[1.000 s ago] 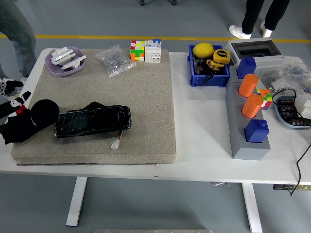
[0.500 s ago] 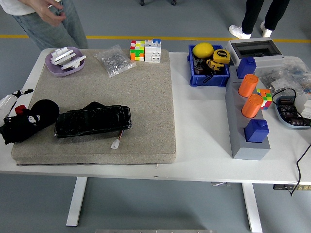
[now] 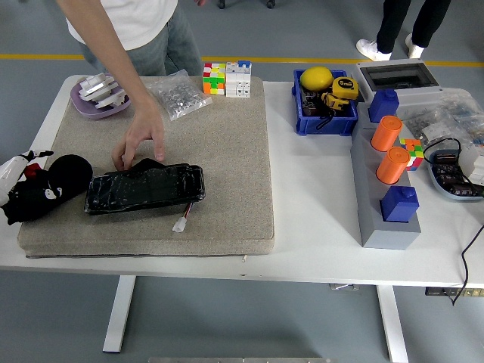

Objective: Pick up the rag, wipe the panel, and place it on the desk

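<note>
Appears as a dark rounded lump, the rag (image 3: 69, 172), at the left edge of the grey mat (image 3: 227, 151), just beside the left end of the panel (image 3: 144, 189) and merging with the black-and-white left hand (image 3: 26, 200) coming in from the side; cannot tell where cloth ends and hand begins, nor whether that hand is closed on it or merely lying against it. Looks soft, light and limp: likely to sag and fold when lifted, unlikely to slip, nothing fragile about it. Best taken by bunching the top of the lump, not by an edge, to leave a firm wad for wiping. Lies flat on the mat, the panel, glossy and wrinkled as if wrapped in film, with a small white plug at its near edge; probably slick and light enough to slide under a wipe, so calls for gentle pressure. Rests on the panel's far edge, a person's hand (image 3: 140, 144), reaching in from across the surface (image 3: 318, 197), leaving most of the top free for wiping.
</note>
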You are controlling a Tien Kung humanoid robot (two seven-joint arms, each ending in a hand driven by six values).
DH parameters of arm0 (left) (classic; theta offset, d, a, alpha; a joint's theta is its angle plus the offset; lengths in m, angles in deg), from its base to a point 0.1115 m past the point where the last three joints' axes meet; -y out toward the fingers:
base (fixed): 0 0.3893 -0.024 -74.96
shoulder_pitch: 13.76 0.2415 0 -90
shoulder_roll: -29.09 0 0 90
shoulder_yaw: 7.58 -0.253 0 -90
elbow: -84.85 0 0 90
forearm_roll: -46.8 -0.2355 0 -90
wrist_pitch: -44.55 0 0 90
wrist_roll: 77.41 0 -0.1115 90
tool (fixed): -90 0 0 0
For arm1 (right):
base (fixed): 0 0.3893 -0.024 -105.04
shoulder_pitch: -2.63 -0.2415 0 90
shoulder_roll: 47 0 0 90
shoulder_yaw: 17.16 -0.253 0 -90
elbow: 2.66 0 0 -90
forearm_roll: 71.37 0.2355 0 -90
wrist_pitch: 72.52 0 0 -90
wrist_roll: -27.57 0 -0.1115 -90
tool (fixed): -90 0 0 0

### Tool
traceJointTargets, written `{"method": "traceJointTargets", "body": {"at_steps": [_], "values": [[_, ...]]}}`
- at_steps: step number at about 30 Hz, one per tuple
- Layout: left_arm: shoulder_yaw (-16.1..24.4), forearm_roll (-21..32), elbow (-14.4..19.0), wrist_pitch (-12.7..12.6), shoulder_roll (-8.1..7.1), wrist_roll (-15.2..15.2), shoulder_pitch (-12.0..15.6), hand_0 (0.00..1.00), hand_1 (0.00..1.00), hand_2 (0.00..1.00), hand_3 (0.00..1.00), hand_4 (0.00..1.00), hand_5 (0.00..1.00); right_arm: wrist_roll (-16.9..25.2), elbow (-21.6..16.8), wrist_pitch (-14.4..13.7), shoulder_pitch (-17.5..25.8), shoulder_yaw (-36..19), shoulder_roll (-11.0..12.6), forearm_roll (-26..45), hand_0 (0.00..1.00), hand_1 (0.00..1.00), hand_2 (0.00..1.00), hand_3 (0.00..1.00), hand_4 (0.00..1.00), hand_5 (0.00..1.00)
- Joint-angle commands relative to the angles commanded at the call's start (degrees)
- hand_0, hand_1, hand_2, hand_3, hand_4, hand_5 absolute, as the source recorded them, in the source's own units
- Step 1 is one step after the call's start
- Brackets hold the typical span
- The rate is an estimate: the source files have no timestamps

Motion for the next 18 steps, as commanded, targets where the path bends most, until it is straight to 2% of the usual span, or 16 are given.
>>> {"method": "traceJointTargets", "body": {"at_steps": [6, 7, 12, 13, 16, 18], "values": [[-0.6, 1.1, -0.9, 0.4, 0.58, 0.1, 0.2, 0.326, 0.428, 0.59, 0.544, 0.546, 0.041, 0.2, 0.0, -0.2, 0.0, 0.4, 0.0, 0.5, 0.747, 0.661, 0.677, 0.608, 0.997, 0.473], [-0.6, 1.2, -1.0, 0.4, 0.69, 0.2, 0.2, 0.292, 0.342, 0.542, 0.505, 0.341, 0.002, 0.3, 0.0, -0.2, 0.0, 0.5, 0.0, 0.7, 0.747, 0.662, 0.677, 0.608, 0.997, 0.472], [-1.1, 2.3, -1.4, 0.5, 0.9, 0.3, 0.4, 0.292, 0.342, 0.542, 0.505, 0.341, 0.002, 0.5, 0.0, -0.3, 0.1, 0.6, -0.1, 1.0, 0.747, 0.662, 0.677, 0.608, 0.997, 0.472], [-1.2, 2.8, -1.4, 0.5, 0.95, 0.4, 0.4, 0.284, 0.253, 0.504, 0.459, 0.168, 0.002, 0.5, 0.0, -0.3, 0.1, 0.5, -0.1, 1.0, 0.747, 0.661, 0.676, 0.608, 0.997, 0.472], [-1.1, 3.8, -1.1, -0.4, 1.32, 0.5, 0.9, 0.284, 0.253, 0.504, 0.459, 0.168, 0.002, 0.6, 0.0, -0.3, 0.1, 0.6, -0.1, 1.1, 0.747, 0.661, 0.676, 0.608, 0.997, 0.472], [0.4, 3.2, 0.4, -0.9, 1.8, 0.2, 1.7, 0.284, 0.253, 0.504, 0.459, 0.168, 0.002, 0.6, 0.0, -0.3, 0.0, 0.5, -0.1, 1.0, 0.747, 0.661, 0.676, 0.608, 0.997, 0.472]]}}
